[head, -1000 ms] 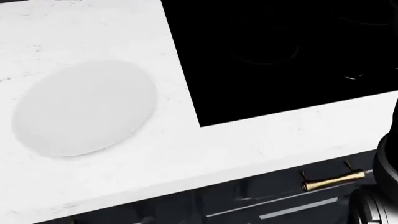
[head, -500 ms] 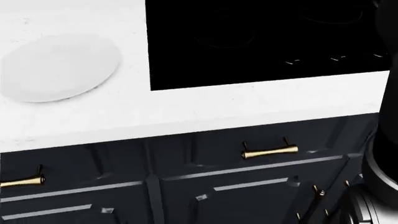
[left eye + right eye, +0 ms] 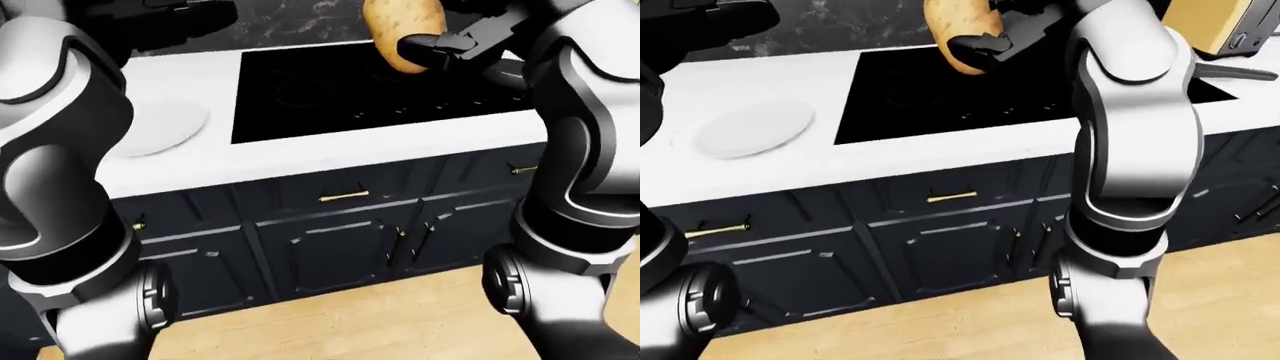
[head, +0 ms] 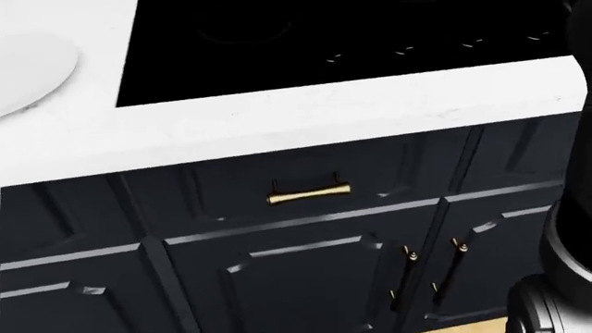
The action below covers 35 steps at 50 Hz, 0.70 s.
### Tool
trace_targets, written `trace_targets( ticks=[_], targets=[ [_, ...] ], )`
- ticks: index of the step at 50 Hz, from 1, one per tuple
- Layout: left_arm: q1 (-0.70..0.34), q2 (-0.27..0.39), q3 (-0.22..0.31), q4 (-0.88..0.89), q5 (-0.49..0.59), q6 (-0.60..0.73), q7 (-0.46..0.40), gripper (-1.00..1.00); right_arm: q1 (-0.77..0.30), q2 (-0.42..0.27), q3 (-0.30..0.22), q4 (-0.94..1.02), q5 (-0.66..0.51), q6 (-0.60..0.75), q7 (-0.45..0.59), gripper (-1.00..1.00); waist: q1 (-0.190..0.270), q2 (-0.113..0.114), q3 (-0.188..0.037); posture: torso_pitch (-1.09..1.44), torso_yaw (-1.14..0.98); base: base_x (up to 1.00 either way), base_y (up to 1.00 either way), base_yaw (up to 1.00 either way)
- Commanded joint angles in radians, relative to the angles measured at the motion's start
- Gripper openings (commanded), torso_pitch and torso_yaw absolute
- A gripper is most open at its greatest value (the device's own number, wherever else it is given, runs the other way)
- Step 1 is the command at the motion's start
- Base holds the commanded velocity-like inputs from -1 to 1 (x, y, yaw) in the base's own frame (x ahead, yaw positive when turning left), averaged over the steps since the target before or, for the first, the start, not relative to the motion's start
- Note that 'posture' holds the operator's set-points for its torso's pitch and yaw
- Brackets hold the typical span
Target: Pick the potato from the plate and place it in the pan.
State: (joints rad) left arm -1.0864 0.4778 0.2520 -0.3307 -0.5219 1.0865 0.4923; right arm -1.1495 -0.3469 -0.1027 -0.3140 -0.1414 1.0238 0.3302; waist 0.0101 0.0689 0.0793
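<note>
The brown potato [image 3: 398, 26] is held in my right hand [image 3: 428, 46], whose dark fingers close round its lower side, high above the black stove [image 3: 350, 94]. It also shows in the right-eye view [image 3: 952, 30]. The white plate [image 3: 753, 127] lies bare on the white counter left of the stove; its edge shows in the head view [image 4: 32, 66]. The pan does not show clearly; a grey handle [image 3: 1237, 72] sticks out at the stove's right. My left hand [image 3: 710, 15] is a dark shape at the top left, its fingers unclear.
A white counter [image 4: 305, 114] runs across, with dark cabinets and brass handles [image 4: 308, 192] below it. A wooden block [image 3: 1210, 22] stands at the top right. My left arm [image 3: 60, 150] fills the left. Wooden floor [image 3: 350, 330] lies below.
The head camera has moved: the whole picture shifted up and left, so the plate slid to the top-left edge and the cabinets now fill most of the view.
</note>
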Motion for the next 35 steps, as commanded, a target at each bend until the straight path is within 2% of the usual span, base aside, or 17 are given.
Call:
trace_targets(
  ticks=[1, 5, 10, 11, 12, 13, 14, 16, 23, 27, 29, 30, 31, 32, 33, 34, 35],
  targets=[
    [-0.031, 0.009, 0.01, -0.023, 0.005, -0.019, 0.006, 1.0, -0.028, -0.008, -0.007, -0.017, 0.001, -0.024, -0.003, -1.0, -0.003, 0.019, -0.042, 0.0, 0.0, 0.0, -0.71, 0.0],
    [-0.027, 0.01, 0.008, -0.018, 0.007, -0.028, 0.003, 1.0, -0.028, -0.008, -0.006, -0.019, 0.0, -0.025, -0.003, -1.0, -0.008, 0.014, -0.064, 0.0, 0.0, 0.0, -0.64, 0.0],
    [-0.027, 0.01, 0.007, -0.018, 0.008, -0.029, 0.002, 1.0, -0.026, -0.008, -0.005, -0.021, -0.002, -0.028, -0.001, -1.0, 0.001, -0.043, -0.044, 0.0, 0.0, 0.0, -0.48, 0.0],
    [-0.026, 0.009, 0.006, -0.019, 0.008, -0.029, 0.002, 1.0, -0.026, -0.007, -0.005, -0.021, -0.002, -0.029, -0.001, -1.0, 0.005, -0.076, -0.048, 0.0, 0.0, 0.0, -0.26, 0.0],
    [-0.025, 0.009, 0.006, -0.018, 0.009, -0.03, 0.002, 1.0, -0.026, -0.007, -0.004, -0.021, -0.003, -0.029, -0.002, -1.0, 0.006, -0.127, -0.058, 0.0, 0.0, 0.0, -0.13, 0.0],
    [-0.025, 0.009, 0.006, -0.019, 0.009, -0.03, 0.002, 1.0, -0.025, -0.006, -0.003, -0.021, -0.003, -0.03, -0.001, -1.0, -0.005, -0.182, -0.05, 0.0, 0.0, 0.0, 0.0, 0.0],
    [-0.026, 0.009, 0.006, -0.02, 0.009, -0.029, 0.003, 1.0, -0.025, -0.007, -0.002, -0.022, -0.004, -0.031, 0.0, -1.0, -0.003, -0.124, -0.011, 0.0, 0.0, 0.0, 0.0, 0.0],
    [-0.025, 0.008, 0.005, -0.02, 0.01, -0.03, 0.003, 1.0, -0.023, -0.007, -0.002, -0.022, -0.005, -0.032, 0.002, -1.0, -0.005, -0.123, -0.026, 0.0, 0.0, 0.0, 0.0, 0.0],
    [-0.027, 0.006, 0.007, -0.026, 0.008, -0.023, 0.005, 1.0, -0.023, -0.005, -0.002, -0.023, -0.009, -0.031, 0.004, -1.0, -0.014, -0.081, 0.001, 0.0, 0.0, 0.0, 0.0, 0.0],
    [-0.026, 0.007, 0.006, -0.023, 0.01, -0.028, 0.003, 1.0, -0.022, -0.004, -0.002, -0.022, -0.01, -0.033, 0.005, -1.0, -0.029, -0.049, -0.005, 0.0, 0.0, 0.0, 0.0, 0.0],
    [-0.024, 0.007, 0.006, -0.022, 0.011, -0.03, 0.003, 1.0, -0.022, -0.004, -0.003, -0.023, -0.01, -0.034, 0.006, -1.0, -0.039, -0.005, -0.023, 0.0, 0.0, 0.0, 0.0, 0.0],
    [-0.022, 0.004, 0.002, -0.024, 0.012, -0.03, 0.004, 1.0, -0.021, -0.004, -0.004, -0.023, -0.01, -0.033, 0.006, -1.0, -0.036, -0.022, -0.017, 0.0, 0.0, 0.0, 0.0, 0.0],
    [-0.023, 0.005, 0.003, -0.023, 0.012, -0.029, 0.003, 1.0, -0.022, -0.003, -0.004, -0.022, -0.01, -0.033, 0.006, -1.0, -0.035, -0.024, -0.018, 0.0, 0.0, 0.0, 0.0, 0.0],
    [-0.025, 0.005, 0.006, -0.024, 0.011, -0.026, 0.004, 1.0, -0.022, 0.0, -0.004, -0.019, -0.009, -0.035, 0.004, -1.0, -0.035, -0.028, -0.025, 0.0, 0.0, 0.0, 0.0, 0.0],
    [-0.026, 0.006, 0.008, -0.025, 0.01, -0.024, 0.005, 1.0, -0.02, 0.001, -0.003, -0.017, -0.009, -0.037, 0.004, -1.0, -0.029, -0.027, -0.053, 0.0, 0.0, 0.0, -0.1, 0.0],
    [-0.026, 0.006, 0.007, -0.024, 0.01, -0.026, 0.004, 1.0, -0.021, 0.002, -0.003, -0.016, -0.009, -0.036, 0.004, -1.0, -0.021, -0.03, -0.056, 0.0, 0.0, 0.0, -0.34, 0.0],
    [-0.026, 0.005, 0.006, -0.026, 0.01, -0.024, 0.005, 1.0, -0.021, 0.001, -0.005, -0.017, -0.008, -0.034, 0.004, -1.0, -0.022, -0.006, -0.056, 0.0, 0.0, 0.0, -0.64, 0.0]
  ],
)
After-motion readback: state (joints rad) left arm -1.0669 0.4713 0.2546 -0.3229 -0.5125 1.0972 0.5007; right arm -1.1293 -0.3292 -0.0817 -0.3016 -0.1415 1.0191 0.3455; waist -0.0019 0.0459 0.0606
